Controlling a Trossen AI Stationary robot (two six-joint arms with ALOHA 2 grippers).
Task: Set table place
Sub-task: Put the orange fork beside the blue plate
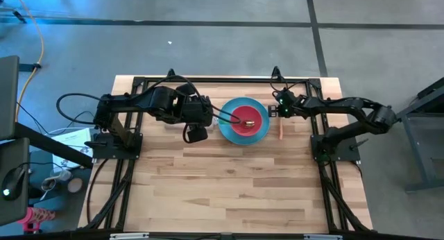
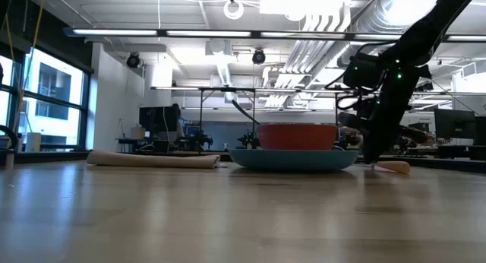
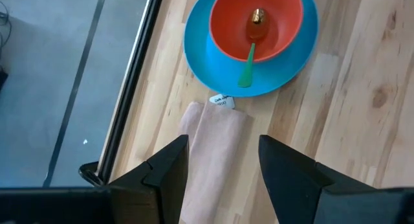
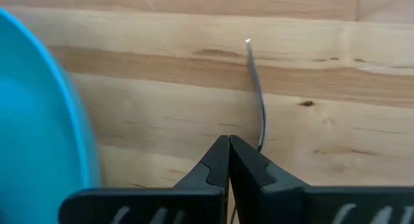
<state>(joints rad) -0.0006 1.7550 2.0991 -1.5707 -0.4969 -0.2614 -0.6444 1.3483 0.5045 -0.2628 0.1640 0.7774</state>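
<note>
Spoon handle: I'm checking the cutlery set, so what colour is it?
Green. The spoon lies in the red bowl; the left wrist view shows it best.

The right gripper [image 4: 228, 160] is right by the fork [image 4: 255, 88] handle (tines too small to tell).

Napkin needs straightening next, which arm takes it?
Left, probably. The left gripper hangs open right over the napkin, on the left side of the plate. The right gripper is shut, down by the fork on the plate's far side, and would have to cross the bowl.
</note>
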